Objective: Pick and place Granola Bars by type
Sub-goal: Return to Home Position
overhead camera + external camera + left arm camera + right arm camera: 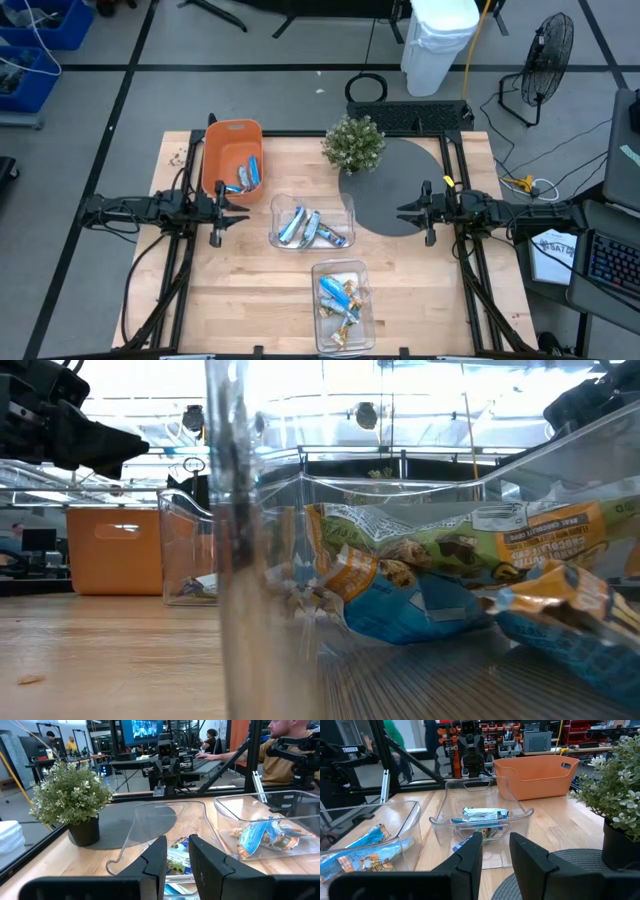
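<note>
Granola bars lie in three bins. The orange bin (232,150) at the far left holds a few blue bars (247,176). The clear middle bin (312,205) holds blue-and-silver bars (485,813). The clear bin (343,270) by the near edge holds blue and gold bars (450,575). My left gripper (238,208) hovers level at the table's left, just off the middle bin, and is slightly open with nothing between its fingers (177,851). My right gripper (408,212) hovers level over the grey mat, facing the same bin, also slightly open and empty (496,847).
A potted plant (354,143) stands at the far middle, on the edge of a round grey mat (395,185). Bare wood (230,290) lies at the near left. People sit at desks beyond the table (285,750).
</note>
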{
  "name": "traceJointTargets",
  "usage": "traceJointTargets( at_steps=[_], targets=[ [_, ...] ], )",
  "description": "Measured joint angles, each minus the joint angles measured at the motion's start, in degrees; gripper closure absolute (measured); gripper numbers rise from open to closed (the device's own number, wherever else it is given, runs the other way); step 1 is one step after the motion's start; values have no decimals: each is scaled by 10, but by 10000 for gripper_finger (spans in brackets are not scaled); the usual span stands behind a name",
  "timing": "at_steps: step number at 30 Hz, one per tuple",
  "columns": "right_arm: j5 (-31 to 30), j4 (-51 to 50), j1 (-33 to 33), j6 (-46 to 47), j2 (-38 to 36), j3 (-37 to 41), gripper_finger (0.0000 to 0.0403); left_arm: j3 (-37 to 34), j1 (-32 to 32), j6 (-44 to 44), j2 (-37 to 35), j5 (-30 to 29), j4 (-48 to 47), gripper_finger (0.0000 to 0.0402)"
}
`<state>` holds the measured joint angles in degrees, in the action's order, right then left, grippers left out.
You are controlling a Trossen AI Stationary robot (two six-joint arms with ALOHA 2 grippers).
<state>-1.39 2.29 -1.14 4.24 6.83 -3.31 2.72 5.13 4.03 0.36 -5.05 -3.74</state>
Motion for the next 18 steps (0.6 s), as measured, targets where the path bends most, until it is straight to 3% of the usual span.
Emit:
traceJointTargets(
  at_steps=[18],
  targets=[
    [0,0,0,0,0,0,314,-1,0,0,0,-1,7,314]
  ],
)
